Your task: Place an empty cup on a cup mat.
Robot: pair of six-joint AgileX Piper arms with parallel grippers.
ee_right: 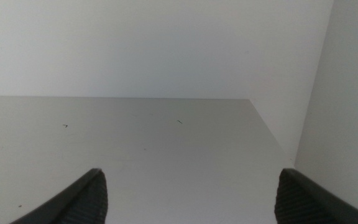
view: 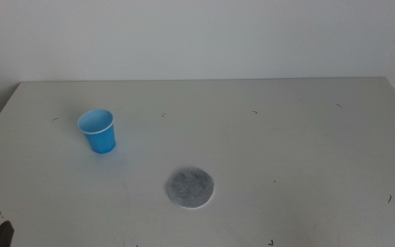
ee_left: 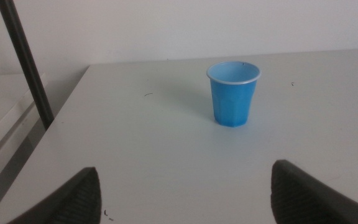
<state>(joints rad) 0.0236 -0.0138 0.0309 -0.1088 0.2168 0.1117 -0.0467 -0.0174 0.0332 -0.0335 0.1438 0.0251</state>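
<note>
The blue cup [view: 98, 130] stands upright on the white table at the left, and its inside looks empty. The grey speckled cup mat [view: 190, 187] lies flat nearer the front, right of the cup and apart from it. My left gripper [ee_left: 185, 193] is open and empty, low near the table's front left corner, with the cup [ee_left: 233, 93] some way ahead of it. Only its tip [view: 2, 234] shows in the middle view. My right gripper [ee_right: 188, 199] is open and empty over bare table, out of the middle view.
Besides the cup and mat, the white table [view: 286, 151] carries only small dark specks. A dark slanted pole [ee_left: 27, 62] stands off the table's left edge near the left gripper. A white wall runs behind the table, and another wall stands close to its right edge [ee_right: 347, 93].
</note>
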